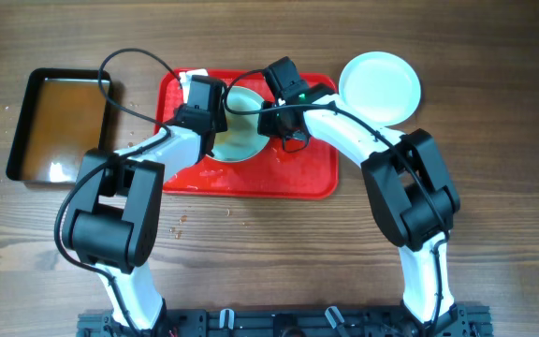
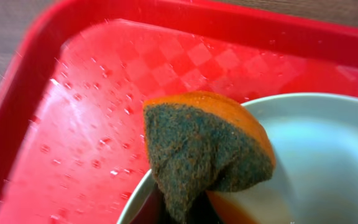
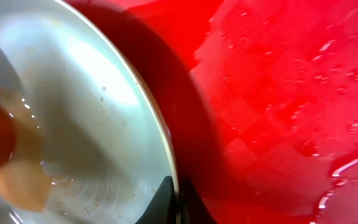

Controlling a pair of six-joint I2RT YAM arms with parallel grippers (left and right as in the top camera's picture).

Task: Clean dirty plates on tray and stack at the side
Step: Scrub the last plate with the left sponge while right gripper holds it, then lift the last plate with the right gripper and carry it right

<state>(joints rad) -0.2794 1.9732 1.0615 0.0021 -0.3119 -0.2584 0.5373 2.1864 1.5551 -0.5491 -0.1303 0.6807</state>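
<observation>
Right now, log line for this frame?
left gripper: holds sponge over dirty plate | right gripper: pinches its rim | red tray: wet | second plate: on table beside tray

Wet red tray point(image 1: 298, 173), smeared white plate point(image 1: 241, 136) on it, second white plate point(image 1: 380, 86) just off its right corner

Robot lab bench: wood-grain table point(image 1: 279, 253), black mounting rail point(image 1: 279, 323) at edge.

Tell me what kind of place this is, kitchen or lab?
Probably a lab bench staged for dishwashing, not a kitchen: a sponge at a plate in a wet red tray, a black tray of brownish liquid, a wooden table. No sink visible.
</observation>
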